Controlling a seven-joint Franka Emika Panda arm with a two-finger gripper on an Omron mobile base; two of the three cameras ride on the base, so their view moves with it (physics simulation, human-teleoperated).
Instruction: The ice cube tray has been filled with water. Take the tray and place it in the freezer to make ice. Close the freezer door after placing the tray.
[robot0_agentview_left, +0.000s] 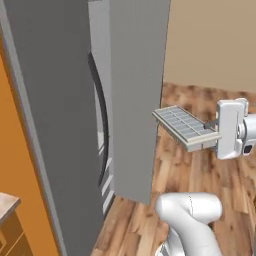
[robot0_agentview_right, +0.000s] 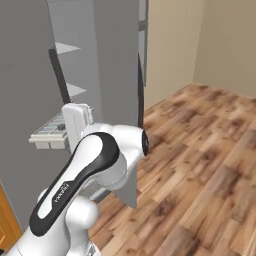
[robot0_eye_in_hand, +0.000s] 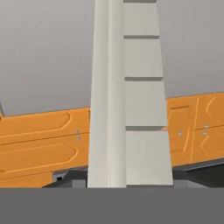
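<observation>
The gripper (robot0_agentview_left: 214, 131) is clamped on one short end of the ice cube tray (robot0_agentview_left: 184, 126), holding it level in the air at 3 o'clock from the open freezer (robot0_agentview_left: 60, 120) door edge, above the wood floor (robot0_agentview_right: 200, 165)

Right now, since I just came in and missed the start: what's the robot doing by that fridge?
The gripper is shut on one end of the ice cube tray and holds it roughly level in the air beside the freezer. One freezer door stands open, its edge toward the tray. The tray is not inside yet; it is in front of the open door, over the wooden floor.
</observation>
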